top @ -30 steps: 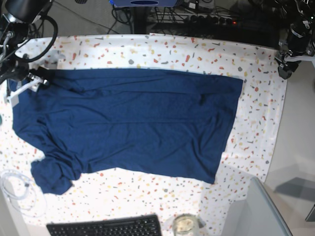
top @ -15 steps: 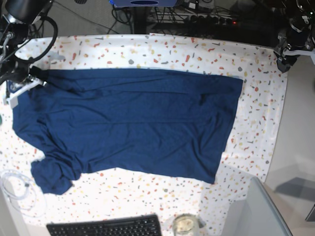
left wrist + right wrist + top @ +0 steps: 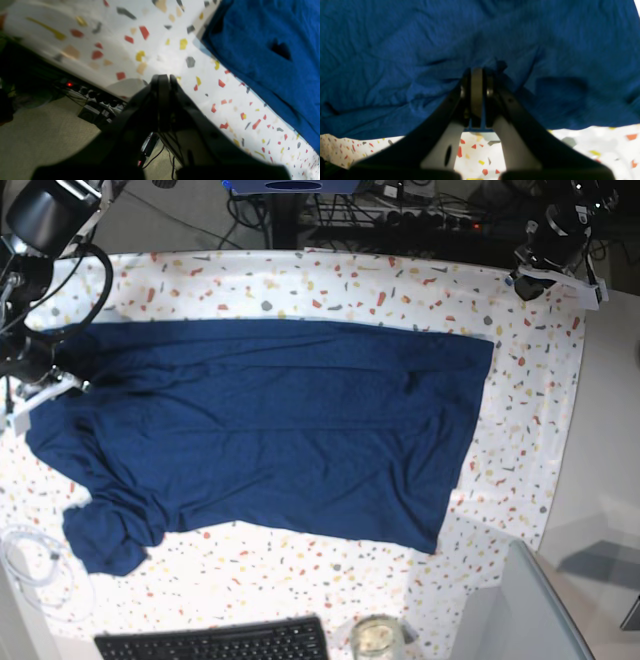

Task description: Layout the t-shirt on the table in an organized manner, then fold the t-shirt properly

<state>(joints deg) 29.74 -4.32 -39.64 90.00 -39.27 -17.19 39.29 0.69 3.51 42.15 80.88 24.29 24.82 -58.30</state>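
Observation:
The dark navy t-shirt (image 3: 280,420) lies spread across the speckled table (image 3: 530,430), hem toward the right, with a bunched sleeve at the front left. My right gripper (image 3: 65,385) is at the shirt's left edge, shut and empty above the fabric. In the right wrist view its jaws (image 3: 477,75) are shut on nothing above the t-shirt (image 3: 420,37). My left gripper (image 3: 528,280) is shut and empty over the table's far right corner, apart from the shirt. The left wrist view shows it (image 3: 162,77) closed over the table (image 3: 162,45), with the t-shirt (image 3: 275,50) at the upper right.
A black keyboard (image 3: 215,642) and a glass jar (image 3: 377,637) sit at the front edge. A white cable coil (image 3: 30,565) lies at the front left. A grey panel (image 3: 520,610) stands at the front right. Power strips and cables (image 3: 430,220) lie behind the table.
My right gripper has moved toward the front. My left arm has moved left along the table's back edge.

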